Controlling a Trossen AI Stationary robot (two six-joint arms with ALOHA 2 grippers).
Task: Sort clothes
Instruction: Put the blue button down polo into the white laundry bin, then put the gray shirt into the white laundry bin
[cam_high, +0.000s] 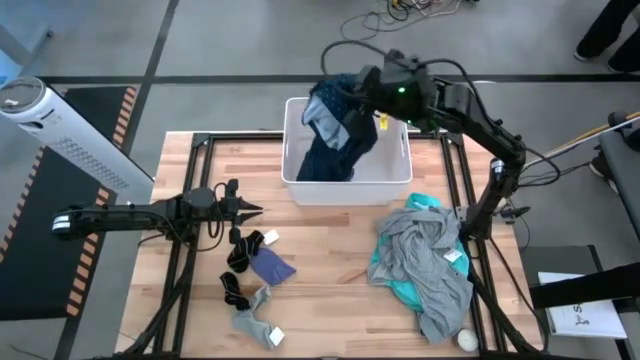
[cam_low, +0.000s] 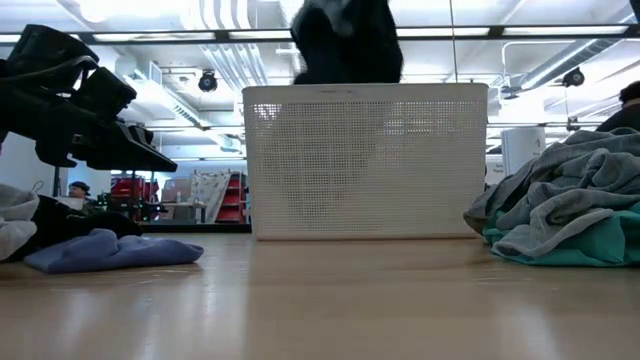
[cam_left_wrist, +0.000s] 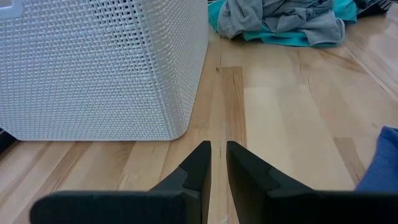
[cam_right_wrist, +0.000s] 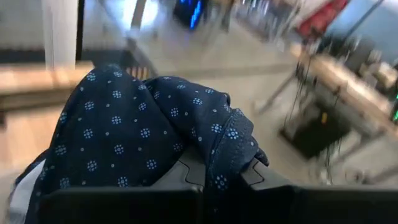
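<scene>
My right gripper (cam_high: 352, 92) is shut on the navy speckled garment (cam_high: 335, 135), high over the white basket (cam_high: 395, 170) at the table's far middle. In the low view the garment (cam_low: 345, 45) shows above the basket's rim. Near the right edge a grey shirt (cam_high: 428, 262) lies heaped on a teal garment (cam_high: 405, 292). A blue-purple cloth (cam_high: 272, 267), black socks (cam_high: 245, 248) and a grey sock (cam_high: 258, 322) lie at the near left. My left gripper (cam_high: 255, 210) rests low by the basket's left near corner, its fingers (cam_left_wrist: 199, 165) almost together with nothing between them. My right gripper pinches a bunched fold of the navy garment (cam_right_wrist: 217, 158) between its two fingers; the cloth drapes over them and hides the fingertips. The fingers come from the table's right, slanting slightly down. The garment hangs slack below them, its lower end inside the basket (cam_high: 322, 168).
A small white ball (cam_high: 467, 340) lies at the near right corner. A white tower fan (cam_high: 70, 140) stands beyond the table's left edge. Bare wood (cam_high: 340, 270) lies between the socks and the shirt heap.
</scene>
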